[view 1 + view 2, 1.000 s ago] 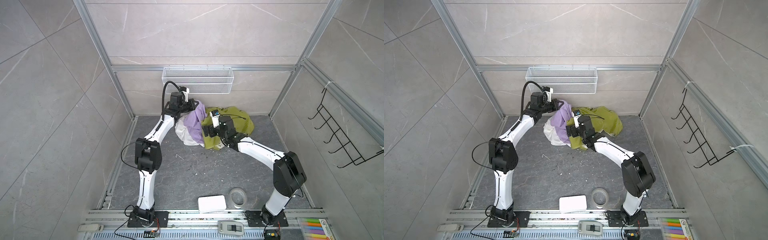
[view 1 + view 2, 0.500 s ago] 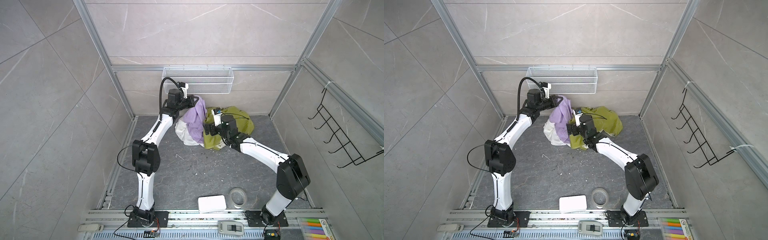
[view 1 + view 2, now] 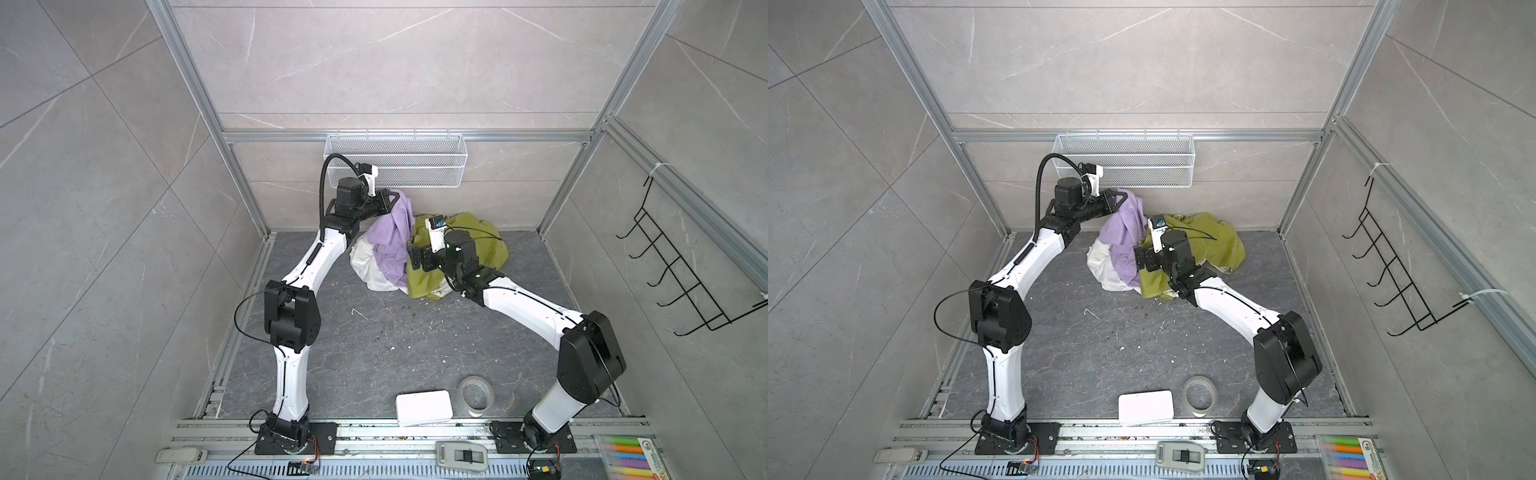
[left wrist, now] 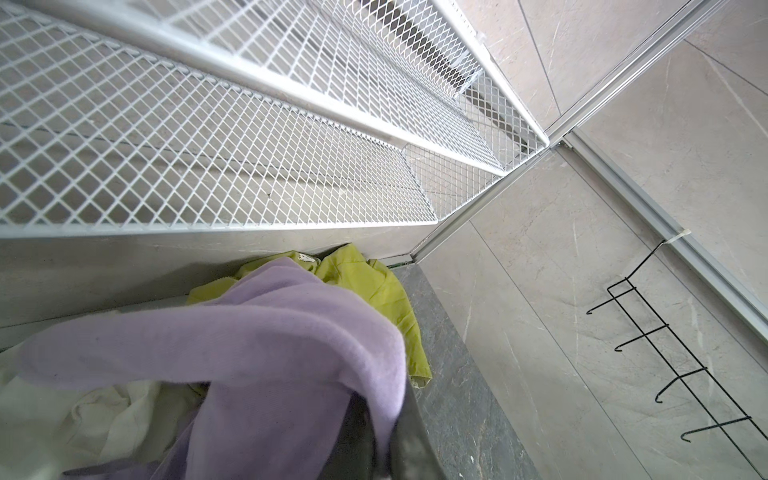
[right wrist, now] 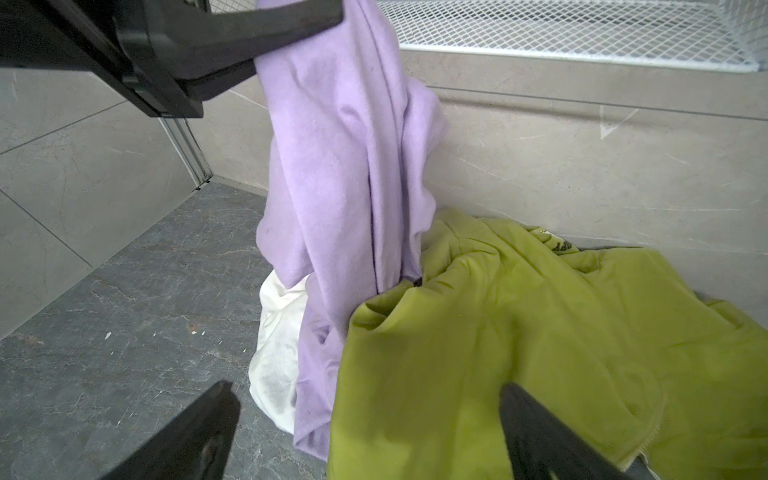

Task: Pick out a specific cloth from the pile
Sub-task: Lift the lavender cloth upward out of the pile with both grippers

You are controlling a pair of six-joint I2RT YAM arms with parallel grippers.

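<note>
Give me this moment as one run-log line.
left gripper: shut on lavender cloth, raised | right gripper: open, at olive-green cloth | cloth's lower end in pile

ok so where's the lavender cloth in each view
Top view: lavender cloth at back centre, held up by the left gripper.
Top view: same spot, left of the olive-green cloth.
Left wrist: cloth draped close before the lens.
Right wrist: cloth hangs between white cloth and olive-green one.
Shared landmark: white mesh basket, in all four.
</note>
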